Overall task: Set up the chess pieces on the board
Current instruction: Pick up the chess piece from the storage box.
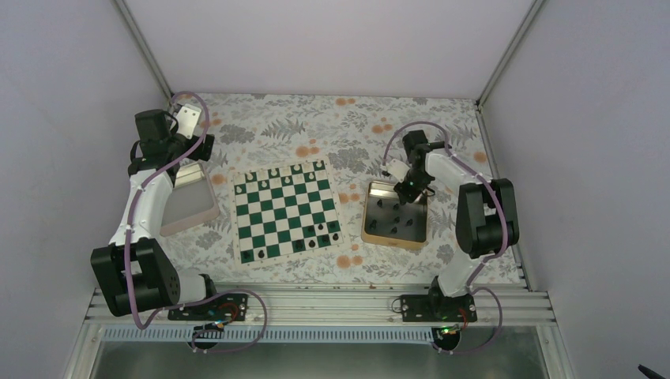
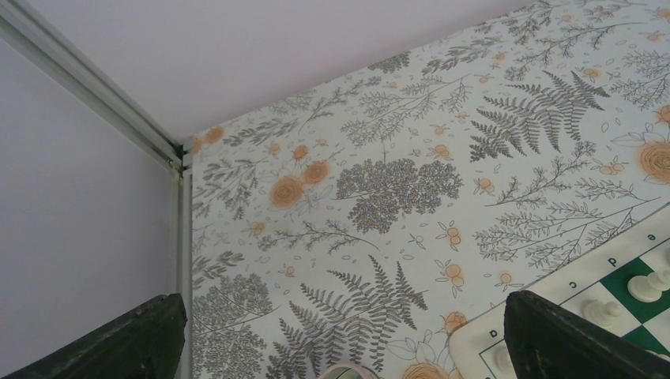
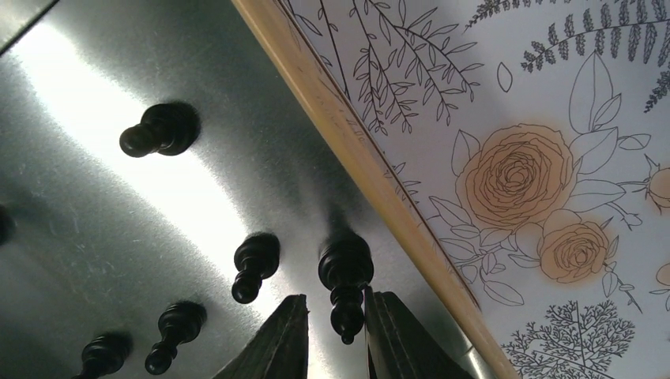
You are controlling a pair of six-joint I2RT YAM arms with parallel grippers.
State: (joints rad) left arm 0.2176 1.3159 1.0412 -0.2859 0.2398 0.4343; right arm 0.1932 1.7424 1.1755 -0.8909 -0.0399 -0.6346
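Note:
The green-and-white board (image 1: 280, 213) lies mid-table, with white figures along its far row and a few black chess pieces (image 1: 316, 238) near its front right. My right gripper (image 1: 409, 193) is down in the gold tray (image 1: 393, 239), among several more black pieces. In the right wrist view its fingers (image 3: 336, 296) straddle an upright black piece (image 3: 345, 272): the right finger touches the stem and a gap stays on the left. My left gripper (image 1: 196, 146) hovers at the far left. It is wide open (image 2: 340, 347) and holds nothing.
A pinkish-rimmed tray (image 1: 190, 229) lies left of the board under the left arm. Other black pieces (image 3: 254, 264) stand close to the right fingers, and the tray's wooden rim (image 3: 379, 181) runs just right of them. The board's far-left corner (image 2: 585, 276) shows white pieces (image 2: 652, 284).

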